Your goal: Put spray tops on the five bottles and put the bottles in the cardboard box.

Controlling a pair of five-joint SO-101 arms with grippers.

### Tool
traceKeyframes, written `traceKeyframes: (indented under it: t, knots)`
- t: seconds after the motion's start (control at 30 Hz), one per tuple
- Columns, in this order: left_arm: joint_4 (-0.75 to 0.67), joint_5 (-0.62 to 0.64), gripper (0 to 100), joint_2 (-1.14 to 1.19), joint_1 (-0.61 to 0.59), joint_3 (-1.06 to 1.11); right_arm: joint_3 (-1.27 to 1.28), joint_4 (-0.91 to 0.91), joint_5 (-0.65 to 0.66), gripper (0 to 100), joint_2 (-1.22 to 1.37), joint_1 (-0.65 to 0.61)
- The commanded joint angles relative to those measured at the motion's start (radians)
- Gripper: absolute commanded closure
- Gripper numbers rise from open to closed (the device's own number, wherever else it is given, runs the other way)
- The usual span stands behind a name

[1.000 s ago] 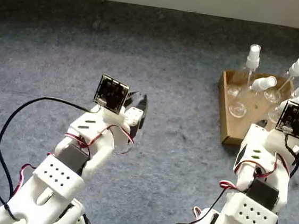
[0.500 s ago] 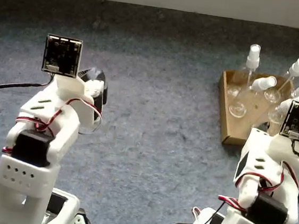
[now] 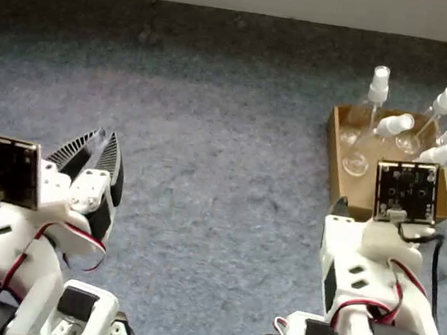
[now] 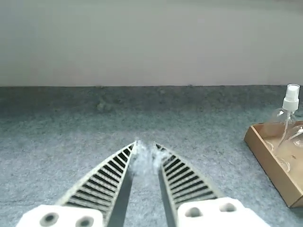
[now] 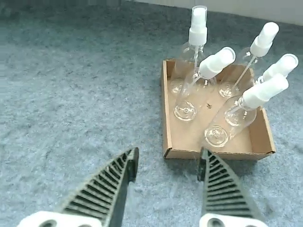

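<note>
The cardboard box (image 3: 338,167) sits at the right on the grey carpet, holding several clear bottles (image 3: 375,95), each with a white spray top on it. In the right wrist view the box (image 5: 213,153) lies just beyond my right gripper (image 5: 165,163), which is open and holds nothing; the bottles (image 5: 203,80) lean at different angles inside. My left gripper (image 3: 107,135) is at the lower left, far from the box, its fingers close together with nothing in them. The left wrist view shows that gripper (image 4: 147,147) above bare carpet, with the box (image 4: 272,158) and one bottle (image 4: 289,109) far off to the side.
Grey carpet (image 3: 235,137) stretches between the two arms and up to a pale wall (image 4: 151,42) at the far edge. One dark fingertip (image 3: 339,205) of the right arm shows just short of the box's near corner.
The left arm has swung back from the middle to the lower left. The right arm has drawn back from the box. The bottles have not moved.
</note>
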Motion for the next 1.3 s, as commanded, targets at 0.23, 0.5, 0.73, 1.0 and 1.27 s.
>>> traceKeyframes:
  t: [0.23, 0.5, 0.73, 1.0, 1.27]
  knots:
    - [0.087, -0.011, 99, -0.074, -0.211, -0.033, -0.128, 0.024, 0.011, 82.6, -0.173, -0.013]
    - [0.149, -0.011, 99, -0.082, -0.213, -0.051, -0.127, 0.024, 0.011, 82.6, -0.223, -0.016]
    - [0.157, -0.075, 99, -0.236, -0.213, -0.053, -0.127, 0.024, 0.012, 82.6, -0.291, -0.113]
    - [0.161, -0.098, 99, -0.325, -0.278, 0.012, -0.125, 0.025, 0.011, 82.6, -0.392, -0.159]
    - [0.153, -0.101, 99, -0.401, -0.309, 0.058, -0.125, 0.065, 0.011, 82.6, -0.429, -0.16]
